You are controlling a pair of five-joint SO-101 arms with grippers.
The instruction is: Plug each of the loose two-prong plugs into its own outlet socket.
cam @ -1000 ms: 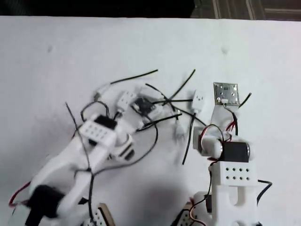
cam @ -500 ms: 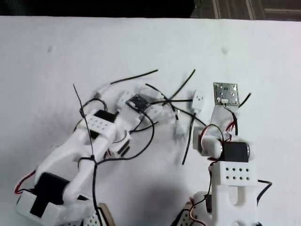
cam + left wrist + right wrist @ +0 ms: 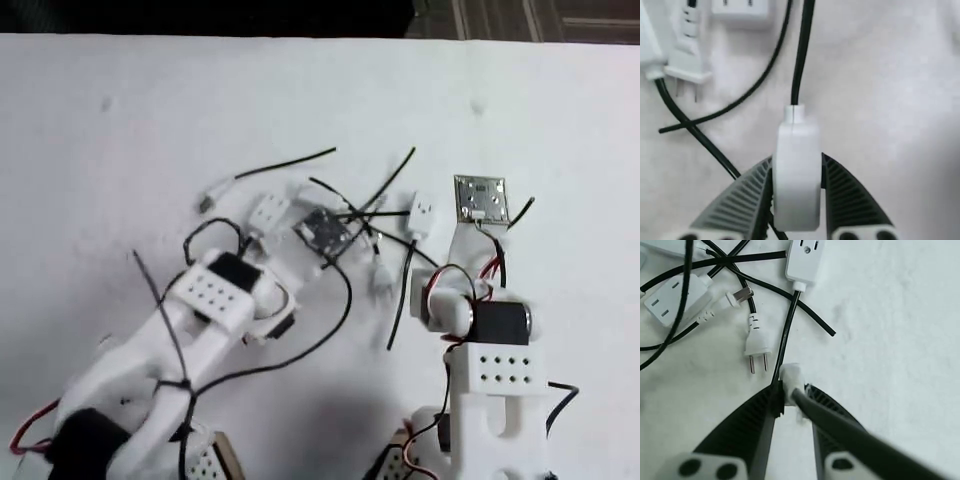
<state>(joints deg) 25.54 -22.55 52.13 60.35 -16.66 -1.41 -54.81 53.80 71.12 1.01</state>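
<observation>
tangle: black cords (image 3: 400, 298) loop and cross near the middle of the table (image 3: 120, 120), among white sockets and plugs; clock directions are read on the high view, with 12 at the far edge.
sockets: one outlet socket (image 3: 424, 212) lies at about 3 o'clock of the tangle, and a second outlet socket (image 3: 268, 212) lies at about 9 o'clock, well apart from the first.
in the way: a black cord runs just beside the loose two-prong plug (image 3: 380, 282), which lies at 7 o'clock of the first socket. a grey square plate (image 3: 480, 198) sits at 3 o'clock of that socket, just beside it.
left pincer (image 3: 796, 164): closed to the width of a white outlet socket, gripping it by its sides between both fingers. the socket's black cord runs straight ahead, away from the fingers.
right pincer (image 3: 792, 390): almost closed, pinching a small white cord end (image 3: 790, 376). its cord runs back toward the camera. the loose two-prong plug lies just beside the first socket's cord, untouched, prongs toward the pincer.
arms: the left arm (image 3: 200, 320) comes in from 7 o'clock, and the right arm (image 3: 495, 375) stands at 5 o'clock.
surface: white and plain.
room: a dark strip (image 3: 200, 15) runs beyond the far edge, with striped floor (image 3: 520, 18) at 1 o'clock.
</observation>
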